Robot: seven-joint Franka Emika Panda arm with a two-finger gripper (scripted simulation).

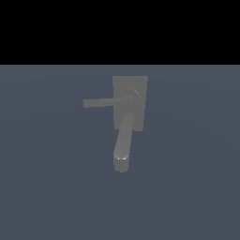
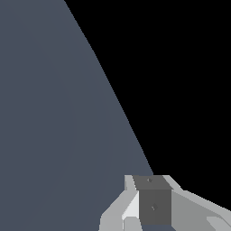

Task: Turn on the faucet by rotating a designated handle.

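The faucet (image 1: pixel 137 86) is a matte grey fixture standing on the slate-blue floor in the exterior view. From its rectangular block body a thick rounded spout (image 1: pixel 123 143) reaches toward the camera. The handle (image 1: pixel 99 102), a thin flat bar, sticks out level toward the exterior view's left. No arm or gripper appears in the exterior view. In the wrist view only part of my gripper (image 2: pixel 153 203) shows, pale grey with a darker block in the middle, over bare floor. Its jaws are cut off by the frame edge, and the faucet is out of that view.
Flat slate-blue floor (image 1: pixel 51 187) spreads around the faucet, ending at a black background behind it. The wrist view shows the same floor (image 2: pixel 54 113) beside black void.
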